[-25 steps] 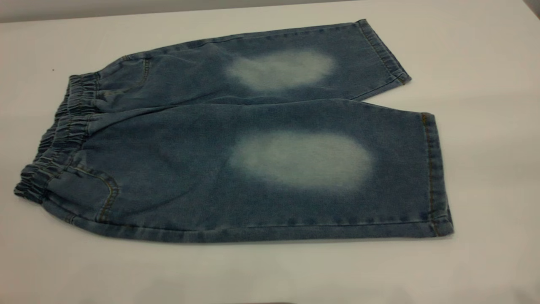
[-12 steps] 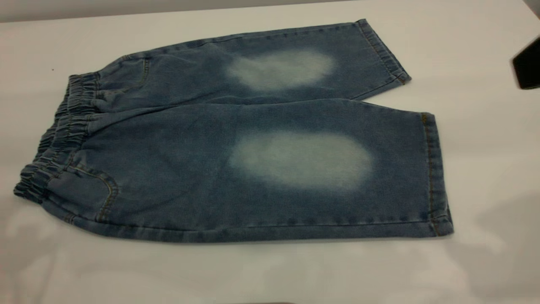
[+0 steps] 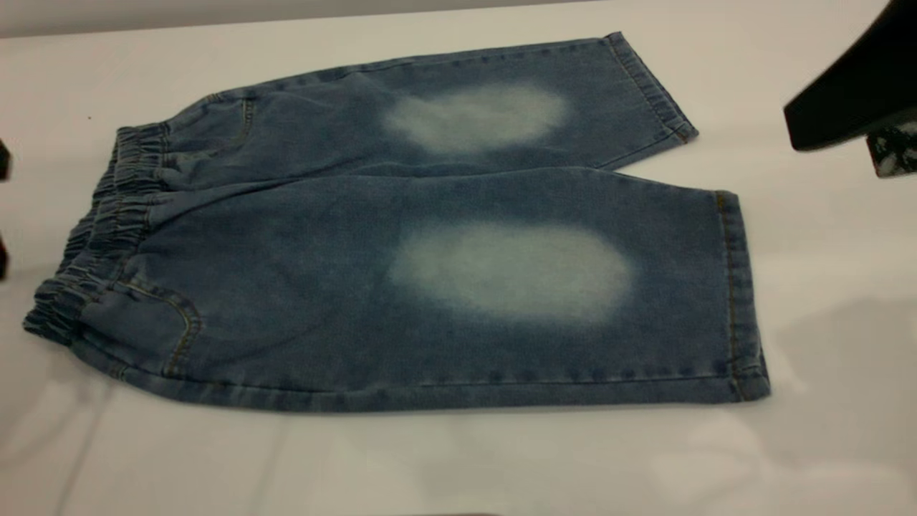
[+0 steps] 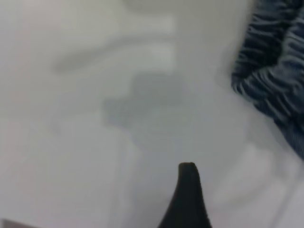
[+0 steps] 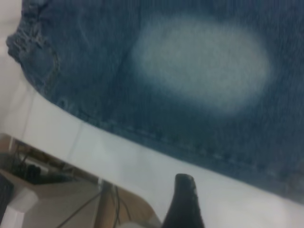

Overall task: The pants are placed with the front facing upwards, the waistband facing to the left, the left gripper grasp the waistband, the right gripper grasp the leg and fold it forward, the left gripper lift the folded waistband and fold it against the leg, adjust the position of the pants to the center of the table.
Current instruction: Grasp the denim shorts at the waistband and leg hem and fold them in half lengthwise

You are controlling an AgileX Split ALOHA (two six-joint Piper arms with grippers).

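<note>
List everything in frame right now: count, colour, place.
pants: 1, blue denim, flat across the table's middle, both legs spread, not yet folded
waistband: 1, darker blue, gathered, at the pants' left end
pale ovals: 2, whitish, one on each leg front
table: 1, white, under everything
left gripper: 1, black, barely entering at the left edge beside the waistband
right gripper: 1, black, upper right, above the table, clear of the leg hems

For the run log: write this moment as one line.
pants: flat, unfolded | waistband: ungrasped | left gripper: left edge, off cloth | right gripper: upper right, off cloth
</note>
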